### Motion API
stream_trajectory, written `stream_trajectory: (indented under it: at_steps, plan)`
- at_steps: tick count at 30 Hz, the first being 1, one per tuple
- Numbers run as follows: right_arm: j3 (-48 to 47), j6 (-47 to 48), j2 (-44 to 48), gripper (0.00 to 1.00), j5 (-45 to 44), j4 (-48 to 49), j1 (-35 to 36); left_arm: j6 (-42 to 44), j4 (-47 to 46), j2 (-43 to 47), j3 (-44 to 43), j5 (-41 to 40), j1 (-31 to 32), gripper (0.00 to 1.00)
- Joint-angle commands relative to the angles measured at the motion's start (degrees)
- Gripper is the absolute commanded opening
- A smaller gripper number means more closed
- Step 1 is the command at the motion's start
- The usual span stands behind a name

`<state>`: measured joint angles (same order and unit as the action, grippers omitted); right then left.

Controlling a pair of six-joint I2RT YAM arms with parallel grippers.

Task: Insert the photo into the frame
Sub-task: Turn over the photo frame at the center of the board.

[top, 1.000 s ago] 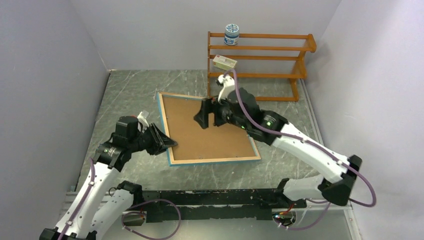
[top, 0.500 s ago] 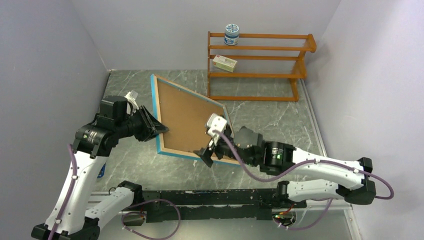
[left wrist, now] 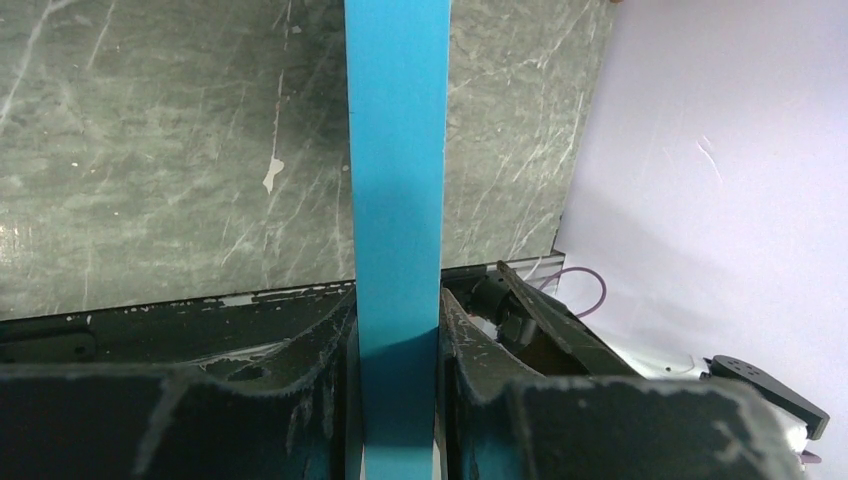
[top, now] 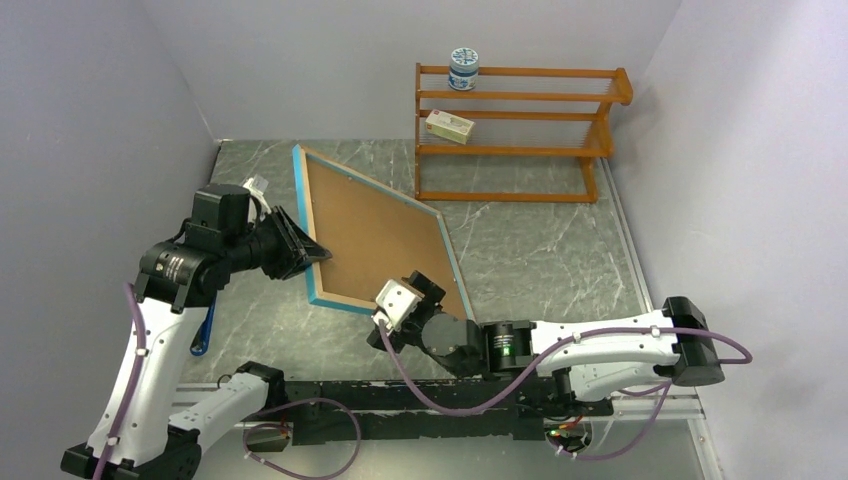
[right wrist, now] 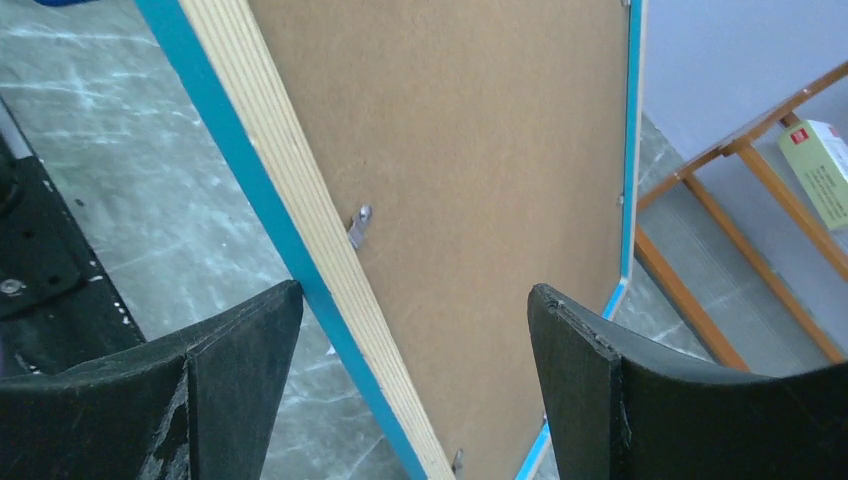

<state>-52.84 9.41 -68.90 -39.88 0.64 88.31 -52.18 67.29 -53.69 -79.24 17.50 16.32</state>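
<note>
Walls [top: 320, 60] pale lilac, tabletop [top: 540, 250] grey marble-look. Left gripper [top: 300, 250] pinches frame [top: 302, 200] on its blue left edge; frame tilted, brown backing board [top: 375, 235] up. Right gripper [right wrist: 415, 330] spread wide astride near rim, gaps both sides. Wooden rack [top: 520, 98] back right.

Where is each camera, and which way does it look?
Top camera: high behind the arms, looking down on both arms, the big blue-edged picture frame and the orange-brown wooden rack.
Left wrist camera: on the left gripper, looking along its fingers clamped on the frame's blue edge.
Right wrist camera: on the right gripper, looking between its open fingers at the frame's brown back.
All share the frame.
</note>
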Motion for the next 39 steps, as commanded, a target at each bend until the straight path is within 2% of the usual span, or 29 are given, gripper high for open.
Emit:
stream_trajectory:
  at_steps: [1,10,13,18,23,26,28,30,35,39]
  plan:
    - [2.7,3.2,0.9,0.85,-6.1,9.5,0.7,-2.2,-2.4,0.1,-4.0,-0.3,-0.2,0.03]
    - [7.1,7.7,-3.3,0.85,-7.5,13.3,1.1,-3.1,-3.5,0.5,-3.5,0.2,-0.2,0.03]
    - [7.5,8.6,-5.6,0.8,-9.6,15.0,1.2,-3.3,-3.2,0.6,-3.9,-0.1,-0.2,0.03]
    - [6.6,10.0,-7.6,0.5,-19.8,20.5,2.5,-3.3,-2.9,0.3,-4.3,0.7,-0.3,0.02]
    - [7.4,17.1,-6.7,0.24,-24.8,28.9,4.4,-3.4,-3.2,0.4,-4.0,0.9,-0.2,0.02]
    - [5.3,16.9,-7.6,0.05,-26.1,26.6,4.6,-2.3,-3.3,-0.1,-5.0,1.3,-0.2,0.03]
    - [3.9,15.9,-8.0,0.0,-26.2,24.0,4.6,-0.9,-2.6,-1.1,-6.7,1.1,-0.3,0.11]
    - [3.1,14.8,-7.5,0.0,-25.5,22.3,4.6,0.6,-2.1,-2.1,-8.8,0.4,-0.3,0.18]
    - [0.0,9.6,-4.4,0.0,-19.9,13.3,4.6,4.6,-1.6,-4.6,-14.1,-1.8,-0.2,0.48]
    - [-3.0,5.6,-2.9,0.0,-15.0,6.2,4.6,8.3,0.2,-7.3,-17.5,-2.7,-0.3,0.6]
